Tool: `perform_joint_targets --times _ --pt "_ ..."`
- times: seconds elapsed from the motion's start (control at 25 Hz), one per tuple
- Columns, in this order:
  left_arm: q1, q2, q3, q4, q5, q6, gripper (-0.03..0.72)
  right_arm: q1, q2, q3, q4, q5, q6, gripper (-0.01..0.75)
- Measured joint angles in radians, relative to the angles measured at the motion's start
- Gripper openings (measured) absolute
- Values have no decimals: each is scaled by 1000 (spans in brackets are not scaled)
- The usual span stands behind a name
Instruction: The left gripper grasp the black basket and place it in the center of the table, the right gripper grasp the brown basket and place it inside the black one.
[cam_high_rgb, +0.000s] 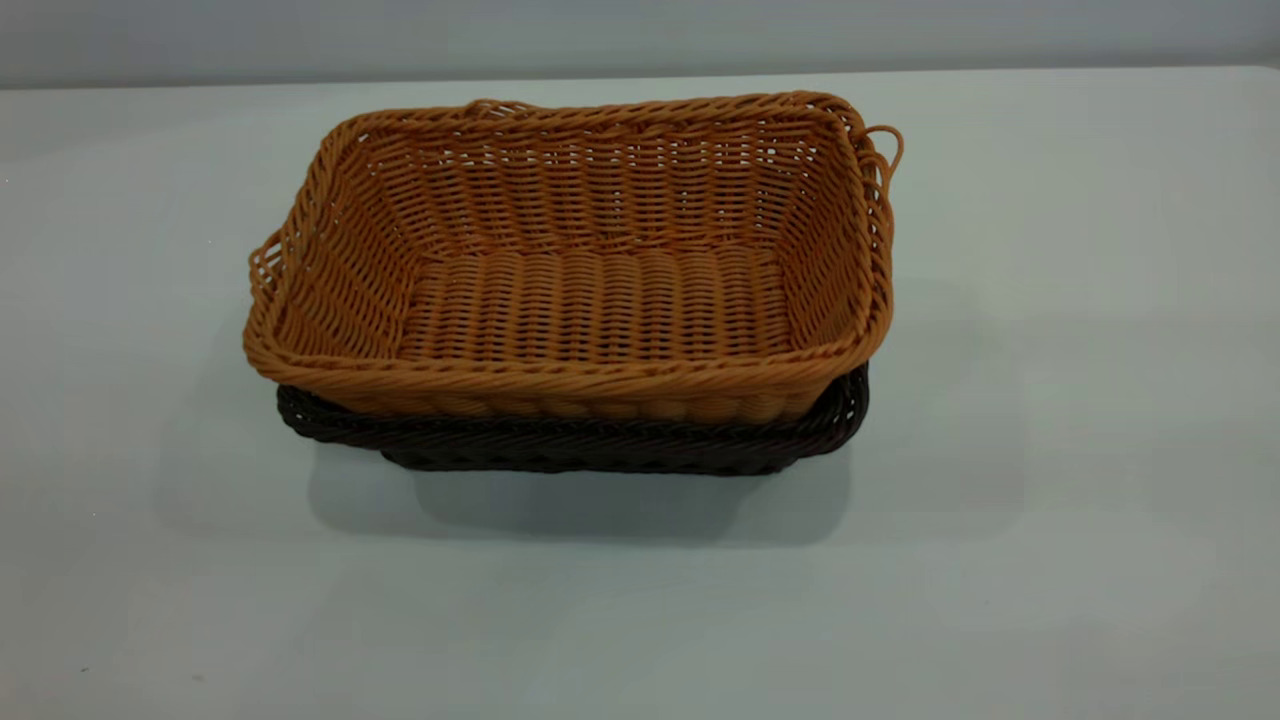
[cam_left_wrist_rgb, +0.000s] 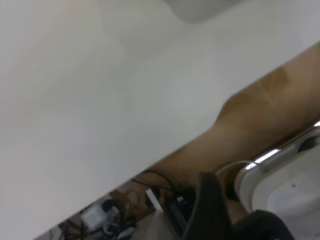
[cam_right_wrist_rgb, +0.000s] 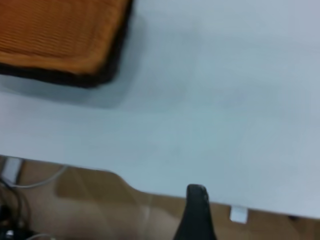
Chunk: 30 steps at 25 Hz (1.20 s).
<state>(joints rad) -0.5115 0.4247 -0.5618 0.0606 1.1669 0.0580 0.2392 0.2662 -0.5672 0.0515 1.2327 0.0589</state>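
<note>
- The table fills the exterior frame.
- The brown basket, centre frame, sits nested inside the black basket.
- The left gripper and right gripper hold nothing; whether their fingers are spread I cannot tell.

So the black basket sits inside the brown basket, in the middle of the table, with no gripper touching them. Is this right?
Not quite: the nesting is reversed. The exterior view shows the brown basket sitting inside the black basket, whose dark rim shows beneath it. The rest holds: they stand mid-table, with no gripper touching them.
</note>
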Motion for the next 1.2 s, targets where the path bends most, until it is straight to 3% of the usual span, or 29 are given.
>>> perform_joint_targets --times 0.28,1.08,1.2 --pt "0 -138 66 -61 -60 -21 487 0 -62 76 -11 -126 11 491" --pt "0 -193 78 -73 -59 -31 487 0 -65 105 -10 -112 11 458" --pt "53 -196 78 -77 -59 -31 487 -4 -90 105 -9 -112 11 458"
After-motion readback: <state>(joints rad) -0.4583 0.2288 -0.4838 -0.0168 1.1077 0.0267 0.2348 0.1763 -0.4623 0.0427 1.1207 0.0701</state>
